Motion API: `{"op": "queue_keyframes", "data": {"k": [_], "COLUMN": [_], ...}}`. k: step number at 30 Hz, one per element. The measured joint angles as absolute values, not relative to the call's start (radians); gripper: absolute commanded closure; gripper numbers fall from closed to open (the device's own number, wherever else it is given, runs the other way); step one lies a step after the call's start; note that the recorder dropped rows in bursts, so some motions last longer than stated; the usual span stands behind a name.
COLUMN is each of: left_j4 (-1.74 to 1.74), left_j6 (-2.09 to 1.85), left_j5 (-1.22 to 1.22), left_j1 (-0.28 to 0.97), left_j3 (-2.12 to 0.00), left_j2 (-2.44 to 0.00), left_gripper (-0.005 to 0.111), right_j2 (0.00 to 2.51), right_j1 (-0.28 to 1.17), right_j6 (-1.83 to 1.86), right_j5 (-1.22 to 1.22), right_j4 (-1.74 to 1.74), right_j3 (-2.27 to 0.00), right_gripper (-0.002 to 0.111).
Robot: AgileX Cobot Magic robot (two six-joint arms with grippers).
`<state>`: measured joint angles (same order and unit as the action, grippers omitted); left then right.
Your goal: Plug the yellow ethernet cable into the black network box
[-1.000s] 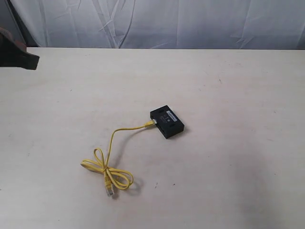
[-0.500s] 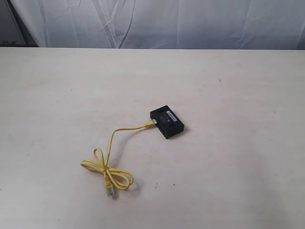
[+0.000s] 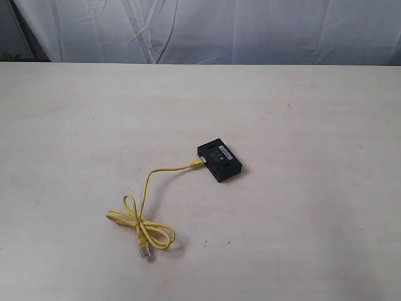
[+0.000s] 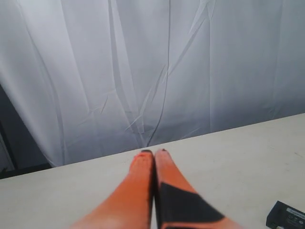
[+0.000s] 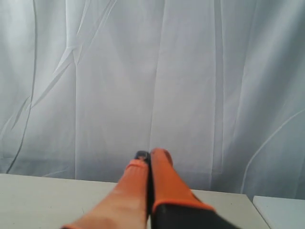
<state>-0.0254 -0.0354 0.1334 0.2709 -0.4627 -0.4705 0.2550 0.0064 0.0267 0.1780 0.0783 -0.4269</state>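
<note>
left pincer (image 4: 154, 153) is pressed together, empty, aimed at the backdrop; prob. parked, since nothing needs gripping; yellow ethernet cable (image 3: 146, 185) lies left of centre on the bench (image 3: 301, 113), knotted loop & free plug (image 3: 145, 252) nearest the ext. camera; its other plug meets the side of the black network box (image 3: 219, 162), apparently seated in a port; right pincer (image 5: 149, 155) likewise together, empty; bench pale, matt, faintly smudged; creased white curtain (image 3: 250, 31) behind.

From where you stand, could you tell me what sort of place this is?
Probably a lab test bench: pale tabletop, white draped cloth backdrop, a small black plastic box and thin yellow cable.
</note>
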Motion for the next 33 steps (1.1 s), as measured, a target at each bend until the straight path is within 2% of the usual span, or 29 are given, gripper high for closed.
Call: {"op": "queue_keyframes", "data": {"k": [30,33], "left_j4": [0.026,0.018], "left_j6": [-0.034,-0.034], "left_j5": [0.135,0.156], "left_j1": [0.271,0.239], "left_j3": [-0.463,-0.463], "left_j2": [-0.437,-0.4], "left_gripper": [0.106,0.106], "right_j2": [0.255,0.255], "right_j1": [0.006,0.006], "right_j6": [0.027,0.027], "right_j5": [0.191,0.191], "right_j4": [0.023,0.023], "right_j3": [-0.427,-0.427], "right_gripper": [0.109,0.109]}}
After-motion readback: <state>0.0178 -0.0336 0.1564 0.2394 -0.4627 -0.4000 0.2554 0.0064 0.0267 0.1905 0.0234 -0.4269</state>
